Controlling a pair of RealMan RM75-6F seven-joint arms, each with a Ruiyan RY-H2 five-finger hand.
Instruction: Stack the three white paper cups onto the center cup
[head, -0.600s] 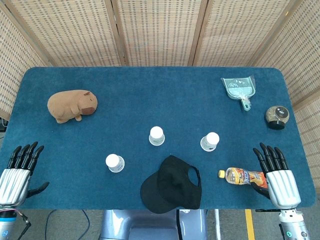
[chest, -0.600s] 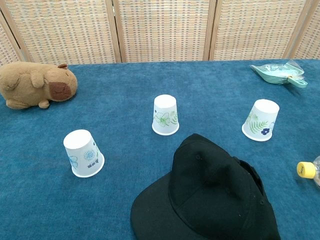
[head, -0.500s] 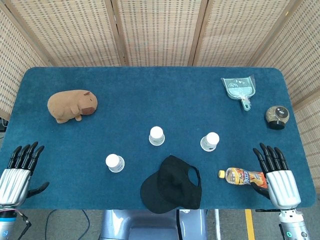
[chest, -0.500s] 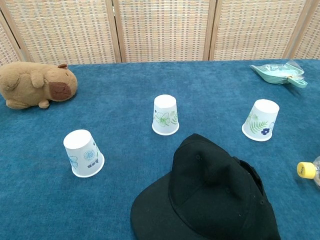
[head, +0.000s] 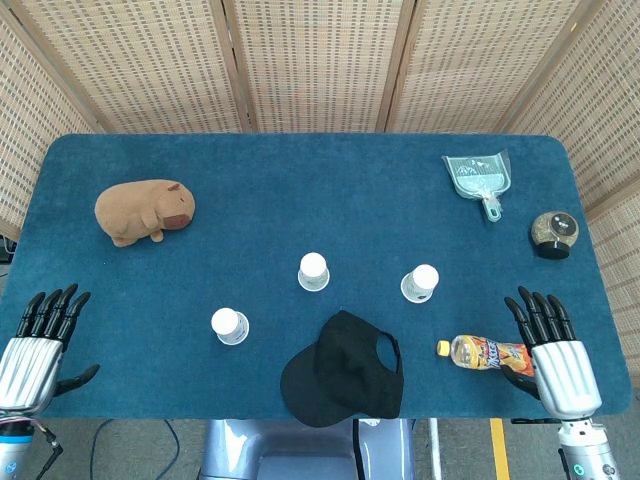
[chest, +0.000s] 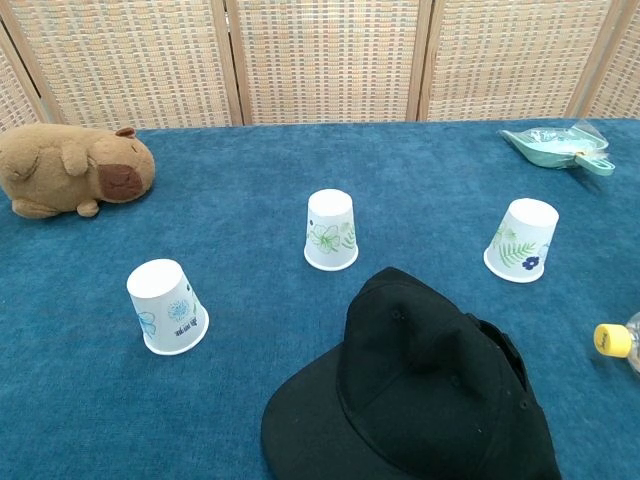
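With each robot hand, left (head: 30, 345) and right (head: 555, 355), hovering released and empty at the lower corners, a reach toward the center cup (head: 313, 271) is risking snagging the black cap (head: 345, 370) lying just below it.

Three cups stand apart on the desk (head: 300, 190): left cup (head: 229, 326), center cup (head: 313, 271), right cup (head: 420, 283). A cap (head: 345, 370) lies before them, a bottle (head: 485, 352) to its right.

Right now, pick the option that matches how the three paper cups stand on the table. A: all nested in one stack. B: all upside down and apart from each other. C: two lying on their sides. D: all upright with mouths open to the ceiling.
B: the left cup, center cup and right cup each rest rim-down on the blue table, with bare cloth between them.
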